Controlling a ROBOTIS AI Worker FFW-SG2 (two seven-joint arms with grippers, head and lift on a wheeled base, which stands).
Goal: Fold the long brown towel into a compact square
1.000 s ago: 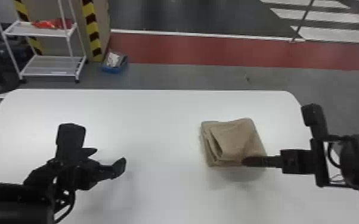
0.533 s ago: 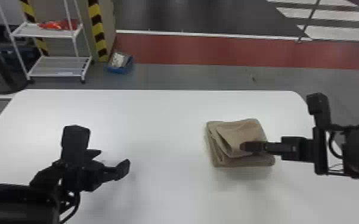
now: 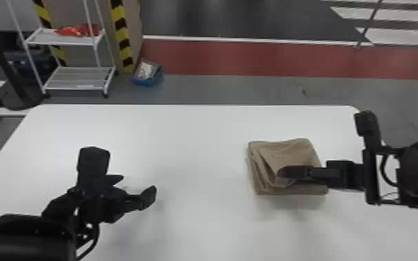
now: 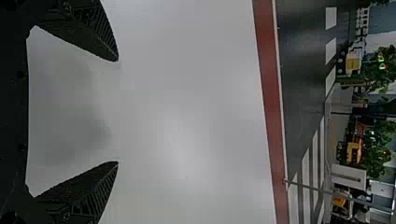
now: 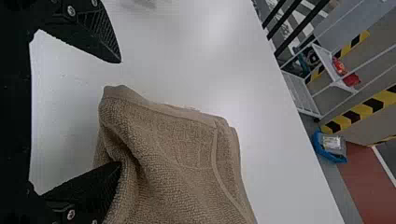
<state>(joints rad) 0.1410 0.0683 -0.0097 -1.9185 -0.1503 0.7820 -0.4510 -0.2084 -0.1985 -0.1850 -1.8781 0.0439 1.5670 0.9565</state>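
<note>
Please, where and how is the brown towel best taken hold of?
I would grip the towel by its raised near fold, coming from the robot's right. The fold bulges between the open fingers of the right pincer, so closing there would probably catch the loose upper layers.

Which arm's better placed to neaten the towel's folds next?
Right, I'd say: the right gripper has one finger against the towel; the left gripper is open over the table, well away.

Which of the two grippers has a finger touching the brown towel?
The right gripper; one of its fingers touches the folded towel, whereas the left gripper stands away from it.
</note>
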